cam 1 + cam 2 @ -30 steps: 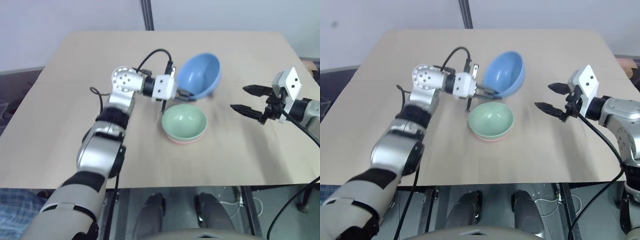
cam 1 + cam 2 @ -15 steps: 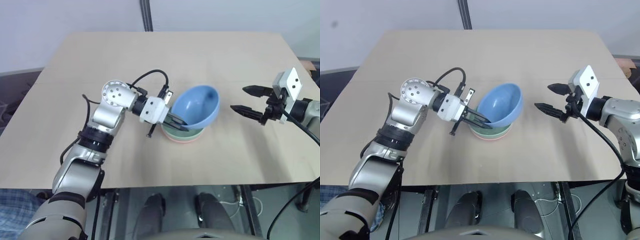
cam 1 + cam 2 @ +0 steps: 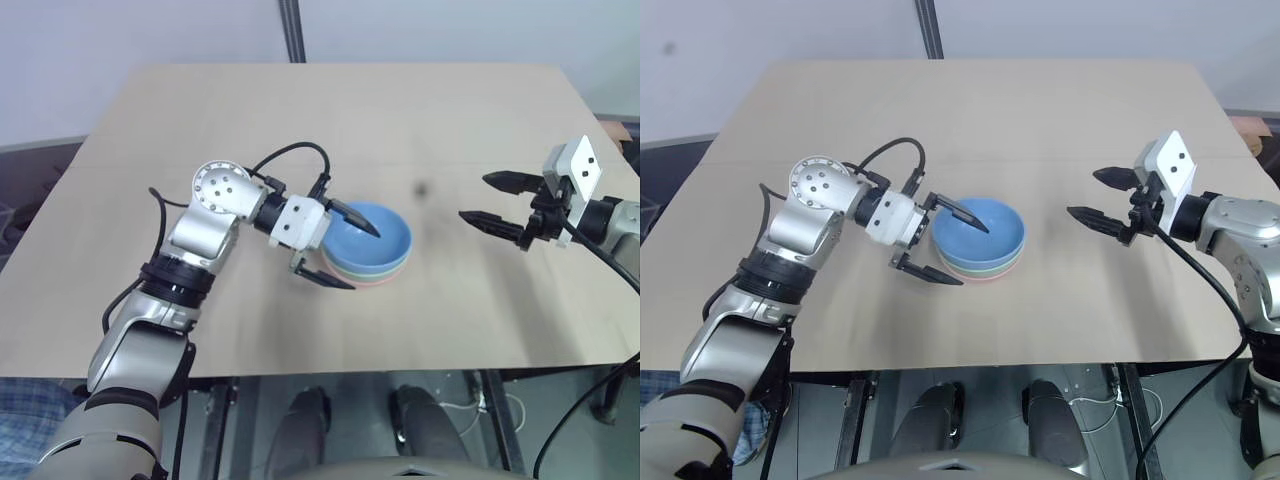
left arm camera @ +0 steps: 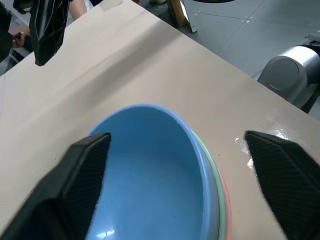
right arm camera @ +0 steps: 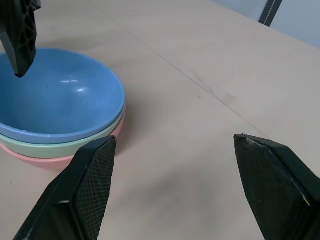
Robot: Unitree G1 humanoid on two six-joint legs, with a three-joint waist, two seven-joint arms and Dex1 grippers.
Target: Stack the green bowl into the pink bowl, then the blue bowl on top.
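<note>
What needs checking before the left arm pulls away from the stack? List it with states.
1. Blue bowl seated in green bowl: ok.
2. Green bowl nested in pink bowl: ok.
3. Left gripper open, jaws apart: ok.
4. One left finger over the blue bowl's rim, clear of it: cannot tell.
5. Right gripper open, off to the side of the stack: ok.
6. Stack sits level on the table: ok.

A sky-blue bowl (image 3: 370, 236) sits at the frame's centre, with a mint-green bowl's (image 3: 372, 272) rim and a salmon-pink bowl's (image 3: 375, 283) rim beneath. The table (image 3: 300, 130) is pale beige. Both grippers have black fingers (image 3: 505, 181).
</note>
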